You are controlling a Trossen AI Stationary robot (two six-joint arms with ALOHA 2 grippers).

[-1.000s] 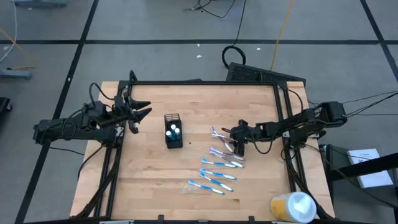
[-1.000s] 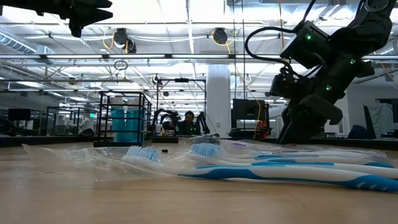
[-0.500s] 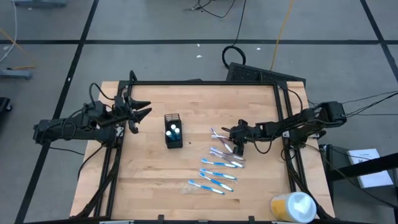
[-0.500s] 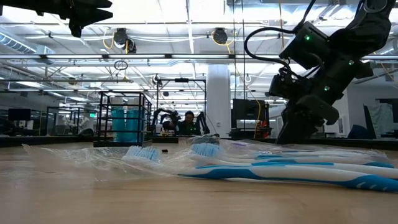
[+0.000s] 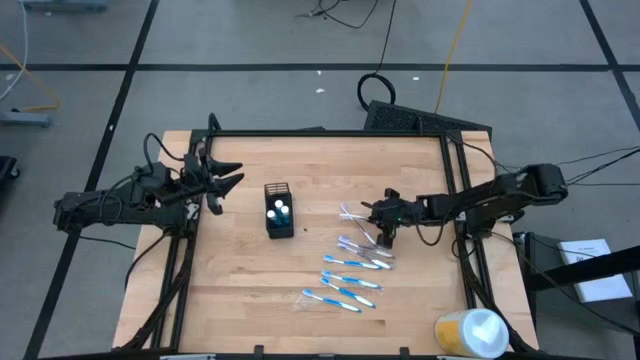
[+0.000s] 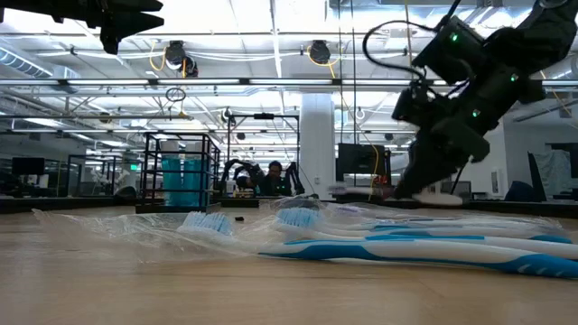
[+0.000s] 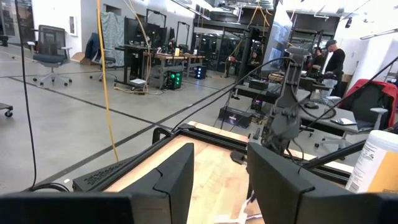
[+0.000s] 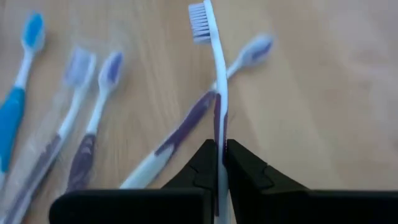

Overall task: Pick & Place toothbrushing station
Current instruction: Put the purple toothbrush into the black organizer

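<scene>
My right gripper (image 5: 383, 230) is right of the table's middle, shut on a purple-and-white toothbrush (image 8: 218, 81). That brush also shows in the low view (image 6: 424, 197). Several more toothbrushes, purple (image 5: 355, 243) and blue-and-white (image 5: 350, 263), lie flat on the wood near it, some in clear wrappers. The black mesh holder (image 5: 279, 208) stands upright left of them with blue-and-white tubes (image 5: 280, 211) inside. My left gripper (image 5: 226, 176) hangs open and empty at the table's far left, above the table. My right gripper pinches the toothbrush's handle (image 8: 219, 134) between its two fingers. The fingers come from the table's right, slanting down, and lie along the brush. The brush sticks out forward past the fingertips with its bristle head (image 8: 199, 17) leading, lifted clear of the table.
A yellow-and-white round container (image 5: 470, 332) lies at the near right corner. A black frame (image 5: 330, 133) borders the table. Bare wood lies between the holder and the left edge. People and workbenches show in the room beyond.
My right gripper has risen a little and tipped, and has closed. The purple-and-white toothbrush has come up off the table with it and hangs clear.
</scene>
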